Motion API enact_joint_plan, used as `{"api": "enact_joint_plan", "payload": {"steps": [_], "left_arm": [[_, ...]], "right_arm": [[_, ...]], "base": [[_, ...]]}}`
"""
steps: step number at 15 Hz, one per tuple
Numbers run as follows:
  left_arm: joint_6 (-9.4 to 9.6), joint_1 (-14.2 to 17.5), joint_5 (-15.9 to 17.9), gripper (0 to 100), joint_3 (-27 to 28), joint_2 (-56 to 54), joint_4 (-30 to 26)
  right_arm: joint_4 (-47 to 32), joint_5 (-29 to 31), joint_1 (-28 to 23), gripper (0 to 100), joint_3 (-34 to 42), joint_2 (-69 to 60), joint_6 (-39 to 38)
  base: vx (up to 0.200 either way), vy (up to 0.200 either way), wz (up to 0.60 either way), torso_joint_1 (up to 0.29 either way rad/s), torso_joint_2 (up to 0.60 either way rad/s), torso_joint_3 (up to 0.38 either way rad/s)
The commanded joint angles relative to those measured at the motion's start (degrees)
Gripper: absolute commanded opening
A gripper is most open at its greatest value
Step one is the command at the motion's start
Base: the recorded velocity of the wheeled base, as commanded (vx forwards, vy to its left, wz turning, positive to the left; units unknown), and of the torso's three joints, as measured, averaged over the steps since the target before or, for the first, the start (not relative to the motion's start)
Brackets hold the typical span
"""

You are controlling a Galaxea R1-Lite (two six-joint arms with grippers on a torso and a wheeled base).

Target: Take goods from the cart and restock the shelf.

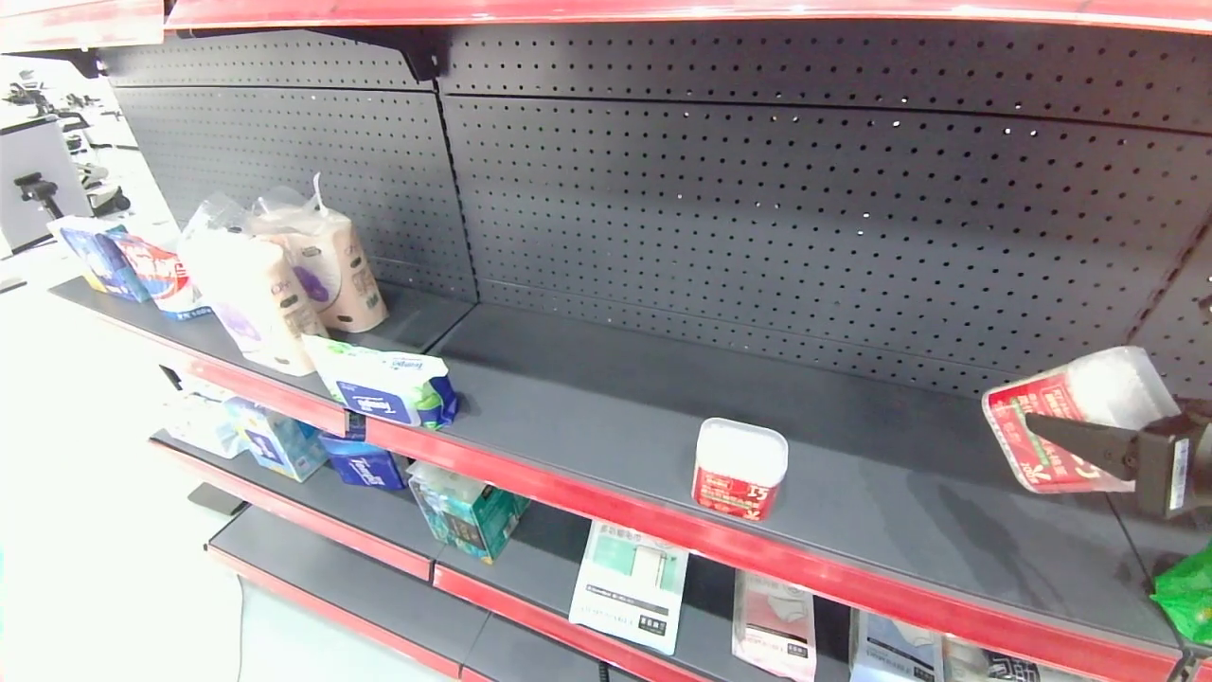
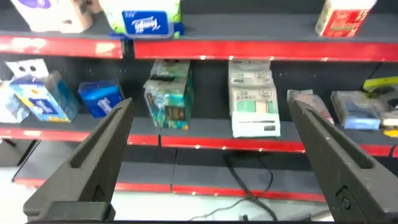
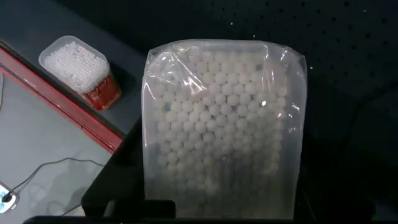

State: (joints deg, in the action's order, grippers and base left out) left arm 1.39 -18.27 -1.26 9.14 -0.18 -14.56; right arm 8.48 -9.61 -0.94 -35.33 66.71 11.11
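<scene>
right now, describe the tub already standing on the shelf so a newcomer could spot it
Find the dark upper shelf with the red front edge, below the pegboard. Right of its middle, near the front, stands a white-topped tub with a red label. It stands alone on bare board, while its twin is gripped in the right hand farther right.

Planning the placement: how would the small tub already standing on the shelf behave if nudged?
The tub looks light, packed with small white tips, so it would likely slide readily. It stands near the shelf front lip, so a forward push might drop it. Squat and flat-based, it probably won't roll.
</scene>
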Motion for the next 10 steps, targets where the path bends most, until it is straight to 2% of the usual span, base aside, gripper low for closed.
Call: {"api": "enact_joint_plan", "payload": {"steps": [1, 2, 3, 4, 5, 7, 8, 9, 10], "left_arm": [[-0.25, 0.0, -0.1, 100, -0.4, 0.2, 0.1], [-0.77, 0.0, -0.5, 100, -0.4, 0.2, 0.1], [-1.13, 0.0, -3.1, 100, -0.4, 0.2, 0.1], [-1.39, 0.3, -7.6, 100, -1.0, 0.2, 0.1], [-1.92, 0.6, -9.5, 100, -1.1, 1.9, 0.1], [-1.92, 1.3, -10.8, 100, -1.1, 2.8, 0.1], [-2.0, 1.6, -13.5, 100, -1.1, 4.2, 0.1], [-2.27, 2.6, -15.0, 100, -0.7, 5.5, 0.1], [-2.27, 5.4, -15.2, 100, 0.0, 7.6, 0.1]], "right_arm": [[0.1, 0.0, -0.1, 0, -1.1, 4.1, 0.1], [0.0, 0.0, -0.2, 0, -1.1, 4.1, 0.1], [0.0, 0.0, -0.2, 0, -1.1, 3.9, 0.1], [0.0, 0.0, -0.2, 0, -1.0, 3.7, 0.1], [0.0, 0.0, -0.2, 0, -1.0, 3.7, 0.1], [0.0, 0.0, -0.2, 0, -1.3, 3.7, 0.5], [0.0, 0.0, -0.3, 0, -1.4, 3.7, 1.3], [0.0, 0.0, -0.3, 0, -1.2, 3.8, 1.4], [0.0, 0.0, -0.3, 0, -1.0, 3.8, 1.3]], "base": [[0.0, 0.0, 0.0, 0.0, 0.0, 0.0], [0.0, 0.0, 0.0, 0.0, 0.0, 0.0], [0.0, 0.0, 0.0, 0.0, 0.0, 0.0], [0.0, 0.0, 0.0, 0.0, 0.0, 0.0], [0.0, 0.0, 0.0, 0.0, 0.0, 0.0], [0.0, 0.0, 0.0, 0.0, 0.0, 0.0], [0.0, 0.0, 0.0, 0.0, 0.0, 0.0], [0.0, 0.0, 0.0, 0.0, 0.0, 0.0], [0.0, 0.0, 0.0, 0.0, 0.0, 0.0]]}}
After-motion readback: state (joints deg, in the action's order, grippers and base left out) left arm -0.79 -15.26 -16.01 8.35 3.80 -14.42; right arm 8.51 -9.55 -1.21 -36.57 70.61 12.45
